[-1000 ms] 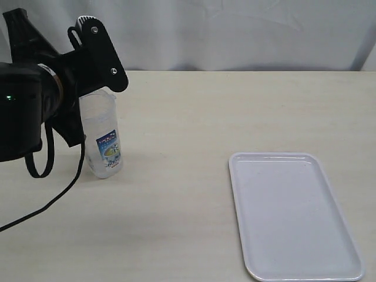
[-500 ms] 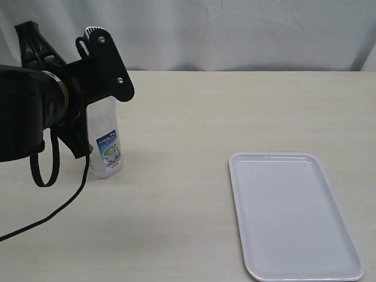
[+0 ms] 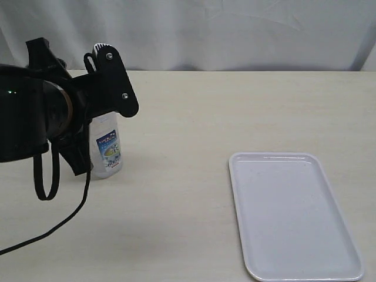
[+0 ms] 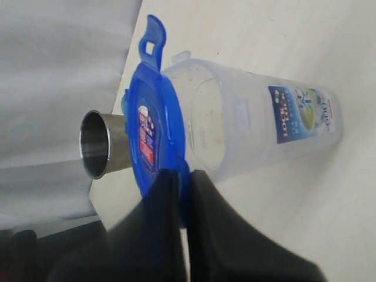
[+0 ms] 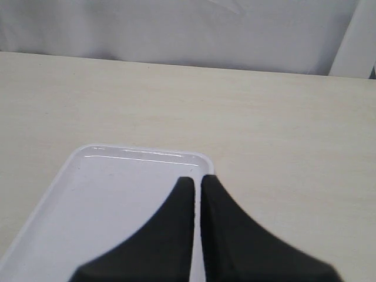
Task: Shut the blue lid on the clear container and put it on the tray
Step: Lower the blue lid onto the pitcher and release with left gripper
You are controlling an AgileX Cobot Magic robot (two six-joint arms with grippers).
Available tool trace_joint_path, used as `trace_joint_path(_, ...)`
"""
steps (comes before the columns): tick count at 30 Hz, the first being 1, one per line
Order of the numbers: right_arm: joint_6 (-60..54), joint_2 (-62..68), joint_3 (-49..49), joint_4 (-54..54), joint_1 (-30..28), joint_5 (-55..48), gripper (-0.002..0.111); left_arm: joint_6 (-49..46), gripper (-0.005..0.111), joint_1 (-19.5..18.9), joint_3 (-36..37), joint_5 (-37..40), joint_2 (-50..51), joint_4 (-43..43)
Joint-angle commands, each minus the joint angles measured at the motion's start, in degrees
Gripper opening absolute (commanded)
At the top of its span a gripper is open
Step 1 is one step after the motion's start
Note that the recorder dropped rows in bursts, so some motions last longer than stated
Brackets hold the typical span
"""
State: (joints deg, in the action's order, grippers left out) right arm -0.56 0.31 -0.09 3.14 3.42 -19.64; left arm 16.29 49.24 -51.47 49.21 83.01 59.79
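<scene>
The clear container stands upright on the left of the table, its printed label facing the exterior camera. My left arm covers its top there. In the left wrist view the blue lid lies across the mouth of the clear container, with one flap sticking outward. My left gripper is shut on the lid's edge. The white tray lies at the front right. My right gripper is shut with nothing in it, above the tray near its corner.
A grey metal cup stands just behind the lid in the left wrist view. A white cloth backdrop runs along the table's far edge. The left arm's black cable trails over the table at the front left.
My left arm has shifted right and down over the container, covering more of its top. The container, the tray and the right gripper have not moved.
</scene>
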Motion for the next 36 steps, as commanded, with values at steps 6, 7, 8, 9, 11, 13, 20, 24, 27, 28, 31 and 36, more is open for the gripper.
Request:
trace_joint_path(6,-0.15,-0.31,0.09,0.12,0.08,0.05,0.004,-1.90,0.000,0.17,0.04,-2.29,0.00,-2.04)
trace_joint_path(7,-0.15,-0.31,0.09,0.12,0.08,0.05,0.004,-1.90,0.000,0.17,0.04,-2.29,0.00,-2.04)
trace_joint_path(8,-0.15,-0.31,0.09,0.12,0.08,0.05,0.004,-1.89,0.000,0.17,0.04,-2.37,0.00,-2.34)
trace_joint_path(9,-0.15,-0.31,0.09,0.12,0.08,0.05,0.004,-1.92,0.000,0.17,0.04,-2.42,0.00,-2.62)
trace_joint_path(11,-0.15,-0.31,0.09,0.12,0.08,0.05,0.004,-3.02,0.000,0.17,0.04,-2.51,0.00,-3.62)
trace_joint_path(13,-0.15,-0.31,0.09,0.12,0.08,0.05,0.004,-3.65,0.000,0.17,0.04,-2.83,0.00,-4.61)
trace_joint_path(20,-0.15,-0.31,0.09,0.12,0.08,0.05,0.004,-4.66,0.000,0.17,0.04,-4.62,0.00,-5.96)
trace_joint_path(24,-0.15,-0.31,0.09,0.12,0.08,0.05,0.004,-4.66,0.004,0.17,0.04,-4.75,0.00,-5.96)
trace_joint_path(27,-0.15,-0.31,0.09,0.12,0.08,0.05,0.004,-4.66,0.015,0.17,0.04,-4.75,0.00,-5.96)
trace_joint_path(28,-0.15,-0.31,0.09,0.12,0.08,0.05,0.004,-4.66,0.019,0.17,0.04,-4.75,0.00,-5.96)
trace_joint_path(31,-0.15,-0.31,0.09,0.12,0.08,0.05,0.004,-4.56,0.030,0.17,0.04,-4.63,0.00,-5.96)
trace_joint_path(36,-0.15,-0.31,0.09,0.12,0.08,0.05,0.004,-4.56,0.045,0.17,0.04,-3.72,0.00,-5.96)
